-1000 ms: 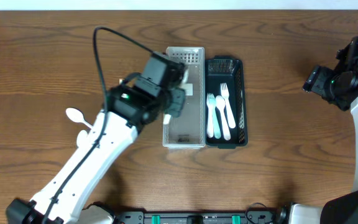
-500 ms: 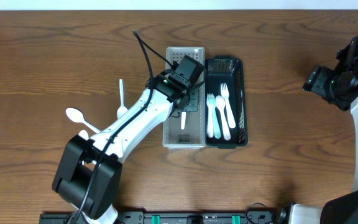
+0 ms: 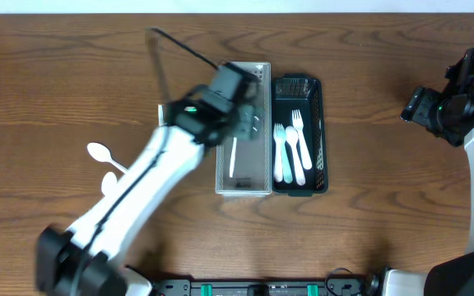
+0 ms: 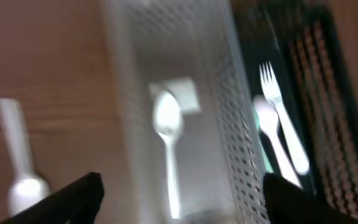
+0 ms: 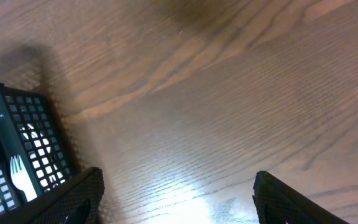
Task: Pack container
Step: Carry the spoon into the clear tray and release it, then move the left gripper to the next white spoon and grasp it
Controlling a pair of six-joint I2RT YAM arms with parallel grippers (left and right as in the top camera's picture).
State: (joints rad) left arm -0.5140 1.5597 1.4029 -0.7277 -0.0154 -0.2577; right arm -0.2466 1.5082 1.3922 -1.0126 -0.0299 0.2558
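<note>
Overhead: left gripper (image 3: 241, 115) hovers over the clear basket (image 3: 243, 190). The white spoon (image 3: 233, 156) lies inside it. The right gripper (image 3: 422, 107) sits well right of the basket.

Left wrist: fingers (image 4: 73, 199) spread wide, gripping nothing.

Right wrist: fingers (image 5: 61, 199) apart, also empty.

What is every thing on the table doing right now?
Clear basket: holds one white spoon.
Dark basket: holds white cutlery, lying flat.
Loose spoons: lying on the table, unpacked.
Left hand: open, above the clear basket.
Right hand: open, empty, over the table.
</note>
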